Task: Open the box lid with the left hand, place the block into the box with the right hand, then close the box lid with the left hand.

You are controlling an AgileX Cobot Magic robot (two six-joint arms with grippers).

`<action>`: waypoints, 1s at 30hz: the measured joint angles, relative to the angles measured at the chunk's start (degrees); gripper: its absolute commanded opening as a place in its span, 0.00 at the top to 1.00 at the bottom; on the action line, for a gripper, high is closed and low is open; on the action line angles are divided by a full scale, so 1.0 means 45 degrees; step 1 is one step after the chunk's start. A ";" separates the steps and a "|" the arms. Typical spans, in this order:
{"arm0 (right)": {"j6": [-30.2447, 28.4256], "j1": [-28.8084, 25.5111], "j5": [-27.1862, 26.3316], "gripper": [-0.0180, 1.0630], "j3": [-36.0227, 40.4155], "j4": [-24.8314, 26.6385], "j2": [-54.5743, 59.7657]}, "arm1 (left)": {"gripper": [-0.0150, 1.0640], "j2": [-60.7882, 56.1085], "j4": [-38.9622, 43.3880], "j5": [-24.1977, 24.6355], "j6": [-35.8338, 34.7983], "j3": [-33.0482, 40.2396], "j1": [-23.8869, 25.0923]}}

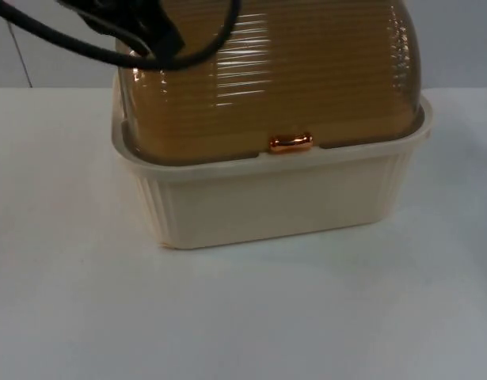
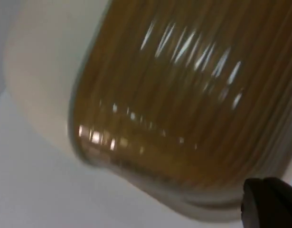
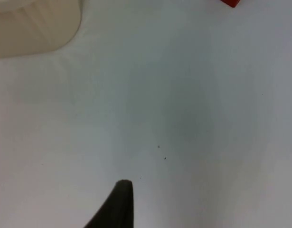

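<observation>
1. A cream box (image 1: pixel 275 198) stands on the white table (image 1: pixel 243 317); its ribbed amber lid (image 1: pixel 267 87) is down, and a small copper handle (image 1: pixel 290 143) sits at the lid's front edge.
2. The left gripper (image 1: pixel 144 36) hangs over the lid's rear left corner; I cannot tell whether its jaws are open or closed.
3. The right gripper (image 3: pixel 118 204) hovers above bare table; its jaws cannot be judged either.
4. The red block (image 3: pixel 230 2) lies on the table, well apart from the box.
</observation>
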 measured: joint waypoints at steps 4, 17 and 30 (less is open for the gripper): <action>0.0000 0.0000 0.0009 0.01 0.0000 -0.0259 0.0000 | 0.99 0.1211 0.2436 -0.0670 -0.1271 -0.0086 -0.1617; 0.0079 0.0000 0.0009 0.01 0.0000 -0.0343 0.0000 | 0.99 0.3446 0.7220 -0.1600 -0.5429 -0.0135 -0.4671; 0.0098 0.0000 -0.0039 0.01 0.0000 -0.0350 0.0000 | 0.99 0.4552 0.8280 -0.1922 -0.6934 -0.0135 -0.5099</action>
